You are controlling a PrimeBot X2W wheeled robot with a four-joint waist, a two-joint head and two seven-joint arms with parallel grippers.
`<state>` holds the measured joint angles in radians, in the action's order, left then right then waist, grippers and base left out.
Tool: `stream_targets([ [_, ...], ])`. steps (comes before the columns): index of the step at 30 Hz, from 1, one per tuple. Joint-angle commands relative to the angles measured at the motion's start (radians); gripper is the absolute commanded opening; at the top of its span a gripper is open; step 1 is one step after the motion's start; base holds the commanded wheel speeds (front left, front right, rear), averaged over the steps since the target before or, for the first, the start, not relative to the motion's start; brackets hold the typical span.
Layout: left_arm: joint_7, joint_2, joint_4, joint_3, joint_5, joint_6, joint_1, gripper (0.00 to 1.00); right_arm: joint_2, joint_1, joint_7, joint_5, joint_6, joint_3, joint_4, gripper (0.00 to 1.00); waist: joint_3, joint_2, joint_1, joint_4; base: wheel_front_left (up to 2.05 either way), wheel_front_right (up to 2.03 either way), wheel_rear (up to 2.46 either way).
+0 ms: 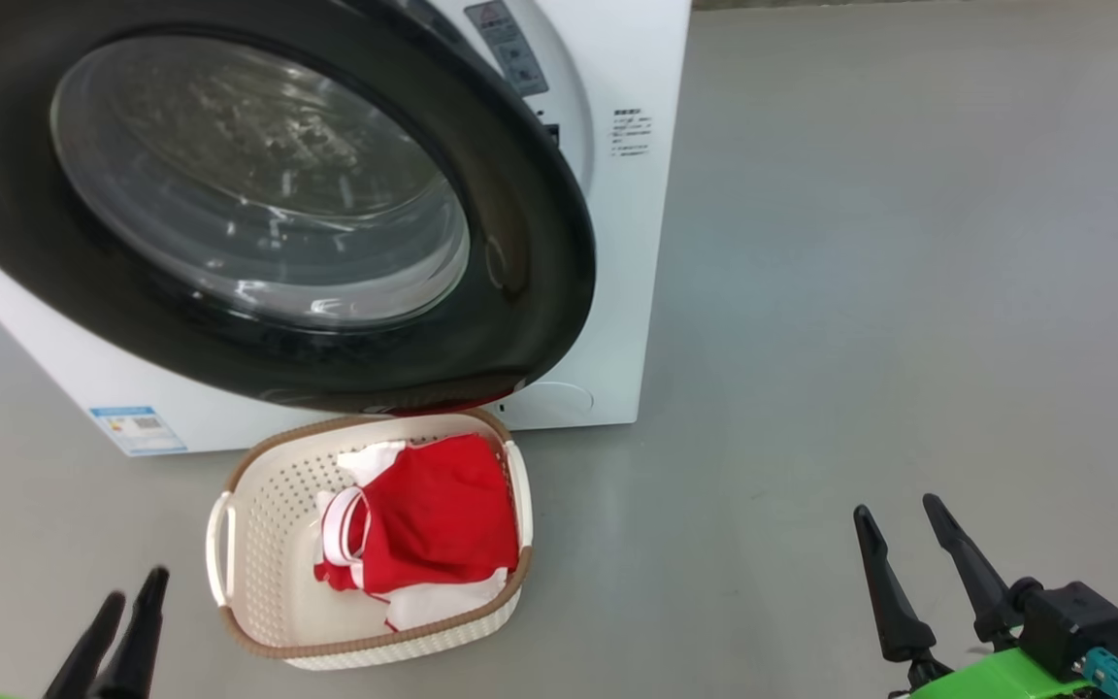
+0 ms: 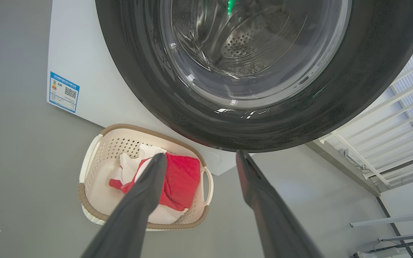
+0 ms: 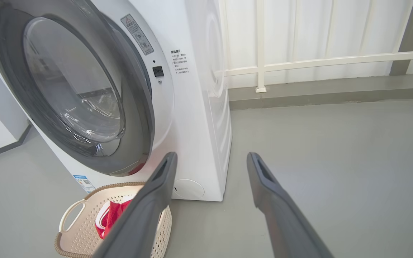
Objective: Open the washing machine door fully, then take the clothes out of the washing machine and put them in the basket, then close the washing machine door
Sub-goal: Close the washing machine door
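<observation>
You've only the ajar washing machine door [image 1: 520, 291] left to shut.
Your left pincer [image 1: 136, 586] and right pincer [image 1: 897, 507] gape empty; the clothes [image 1: 433, 529] lie in the basket [image 1: 268, 544] just ahead.

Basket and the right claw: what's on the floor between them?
Nothing. In the head view, the grey floor between the basket and the open right claw is bare.

Red+white clothes [image 1: 433, 524] in basket [image 1: 263, 553], washer door [image 1: 520, 243] ajar
</observation>
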<state>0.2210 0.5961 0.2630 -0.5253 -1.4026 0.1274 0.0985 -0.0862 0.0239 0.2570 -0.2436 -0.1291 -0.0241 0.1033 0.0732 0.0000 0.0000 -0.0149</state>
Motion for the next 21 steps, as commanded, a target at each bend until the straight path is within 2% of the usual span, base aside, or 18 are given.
stream_targets([
  [1,0.02,0.045,-0.002,0.035,0.021,0.003,0.016,1.0,-0.008,0.0,0.005,-0.008,-0.002,-0.023,-0.027,1.0,-0.009,0.0,0.0,-0.012,0.0,0.0,0.0],
  [4,0.038,0.035,0.035,0.034,0.088,0.003,0.005,1.0,-0.008,0.009,0.005,-0.01,-0.002,-0.016,-0.03,1.0,-0.013,0.0,0.0,-0.02,0.0,0.0,0.0],
  [7,0.04,0.004,0.061,0.096,0.197,0.003,-0.002,1.0,-0.008,0.018,0.005,-0.011,-0.002,-0.008,-0.032,1.0,-0.019,0.0,0.0,-0.022,0.0,0.0,0.0],
  [12,0.04,-0.071,0.079,0.203,0.434,0.003,-0.037,1.0,-0.008,0.029,0.005,-0.013,-0.002,-0.003,-0.032,1.0,-0.029,0.0,0.0,-0.027,0.0,0.0,0.0],
  [21,0.041,-0.216,0.068,0.371,0.723,0.003,-0.105,1.0,-0.01,0.03,0.005,-0.016,-0.002,-0.003,-0.035,1.0,-0.031,0.0,0.0,-0.032,0.0,0.0,0.0],
])
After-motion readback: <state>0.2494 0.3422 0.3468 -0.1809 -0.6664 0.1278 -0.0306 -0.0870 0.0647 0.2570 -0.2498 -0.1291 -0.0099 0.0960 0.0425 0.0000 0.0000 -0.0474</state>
